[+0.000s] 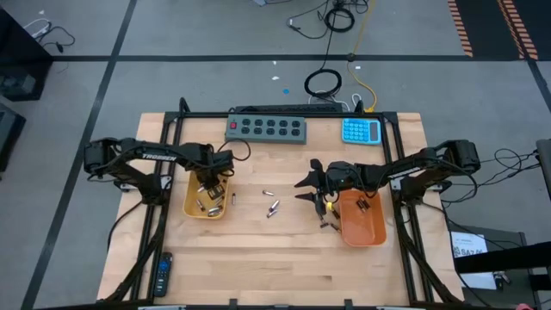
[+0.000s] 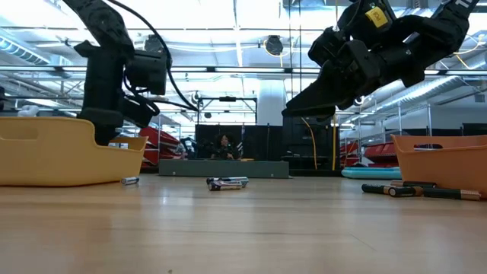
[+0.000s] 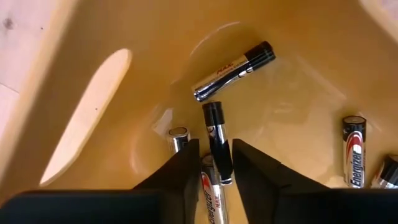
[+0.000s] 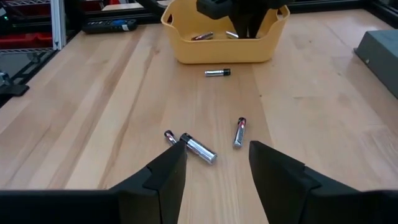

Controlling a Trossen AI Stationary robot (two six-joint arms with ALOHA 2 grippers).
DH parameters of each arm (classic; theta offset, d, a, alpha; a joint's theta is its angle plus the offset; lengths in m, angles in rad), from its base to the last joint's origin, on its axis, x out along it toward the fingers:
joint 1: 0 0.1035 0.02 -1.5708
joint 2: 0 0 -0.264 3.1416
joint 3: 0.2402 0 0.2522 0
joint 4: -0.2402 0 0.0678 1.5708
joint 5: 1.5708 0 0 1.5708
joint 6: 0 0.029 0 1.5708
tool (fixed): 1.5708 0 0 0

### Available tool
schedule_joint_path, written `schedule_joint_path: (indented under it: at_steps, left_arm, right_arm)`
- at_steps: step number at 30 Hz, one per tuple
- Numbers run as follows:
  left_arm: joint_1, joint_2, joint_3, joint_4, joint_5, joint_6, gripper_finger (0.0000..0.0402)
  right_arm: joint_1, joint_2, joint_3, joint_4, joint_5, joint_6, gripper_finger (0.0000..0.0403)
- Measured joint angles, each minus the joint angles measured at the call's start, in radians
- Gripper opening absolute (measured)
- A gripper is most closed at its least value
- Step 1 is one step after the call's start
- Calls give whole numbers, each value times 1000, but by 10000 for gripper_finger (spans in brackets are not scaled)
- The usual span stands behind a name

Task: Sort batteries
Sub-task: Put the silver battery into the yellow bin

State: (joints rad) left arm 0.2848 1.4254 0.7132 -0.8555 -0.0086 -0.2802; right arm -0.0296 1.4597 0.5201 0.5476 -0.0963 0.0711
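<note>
My left gripper (image 3: 216, 163) points down into the yellow tray (image 1: 196, 207), open. A black-and-silver battery (image 3: 217, 140) lies on the tray floor between its fingertips, with a narrow gap on each side. Several more batteries (image 3: 233, 70) lie around it in the tray. My right gripper (image 4: 217, 168) hangs open above the table, beside the orange tray (image 1: 372, 231), with nothing between its fingers. Ahead of it, loose batteries (image 4: 199, 149) (image 4: 239, 132) lie on the wood. One more battery (image 4: 217, 73) rests just outside the yellow tray's wall.
A few dark batteries (image 2: 411, 190) lie on the table by the orange tray's near-left corner (image 1: 325, 222). A grey power strip (image 1: 267, 127) and a blue calculator (image 1: 362, 131) sit at the far edge. A black remote (image 1: 162, 274) lies near the front left.
</note>
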Motion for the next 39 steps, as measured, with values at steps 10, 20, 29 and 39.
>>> schedule_joint_path:
  at_steps: [10,20,29,39]
  left_arm:
    - [0,0,30,-24,-8,3,122]
    - [-51,-14,156,-138,6,6,123]
    - [-266,-20,242,-38,-16,85,125]
    - [-373,19,248,175,-27,7,227]
  right_arm:
    - [0,0,0,0,0,0,166]
    - [0,0,0,-4,0,3,166]
    - [0,0,0,-5,0,4,166]
    - [0,0,0,-6,-1,3,166]
